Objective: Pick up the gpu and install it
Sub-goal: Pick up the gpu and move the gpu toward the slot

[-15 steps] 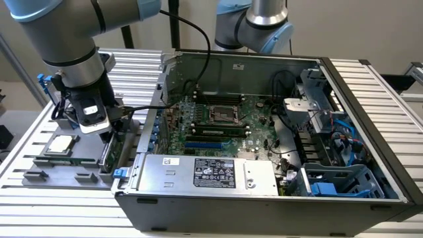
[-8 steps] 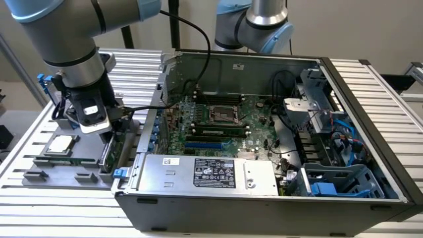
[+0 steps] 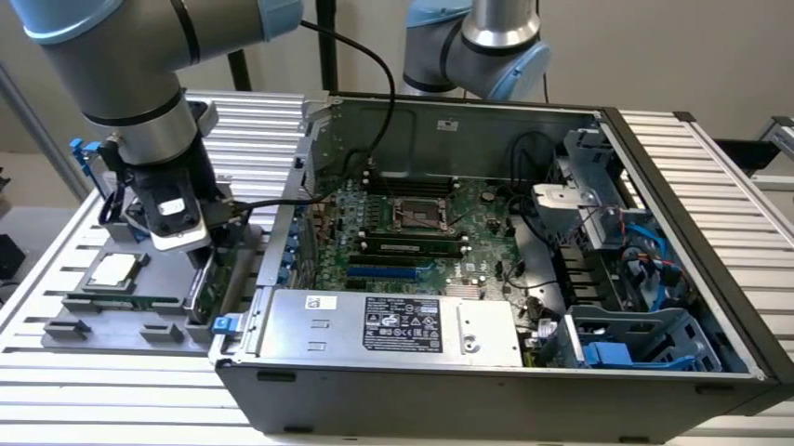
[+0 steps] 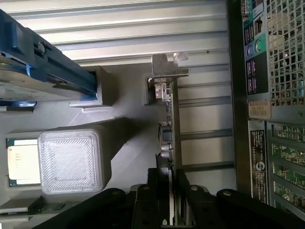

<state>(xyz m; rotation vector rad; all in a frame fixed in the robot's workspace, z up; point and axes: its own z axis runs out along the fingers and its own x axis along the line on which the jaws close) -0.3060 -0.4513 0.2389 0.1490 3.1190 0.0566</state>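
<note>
Gripper [image 4: 167, 191] and gpu [image 4: 174, 138] are together over the gray parts tray [image 3: 149, 279], beside the open computer case [image 3: 496, 400]. In the wrist view the fingers are open around the card, one on each side of its thin edge. The card stands on edge, its silver metal bracket [image 4: 164, 71] at the end away from the fingers. In the exterior view it is at the edge of the tray nearest the case, still outside the case; whether it touches the tray I cannot tell.

Also on the tray are a square processor [image 3: 113, 269] lying flat, a narrow green memory stick [image 3: 125, 302] in front of it, and, in the wrist view, a drive with blue rails [image 4: 52, 62]. Tray and case both sit on the slatted metal tabletop [image 3: 125, 400], the tray toward its edge at the exterior view's left. Inside the case the green motherboard [image 3: 484, 246] is exposed, and a silver power supply [image 3: 310, 330] lies along the near side.
</note>
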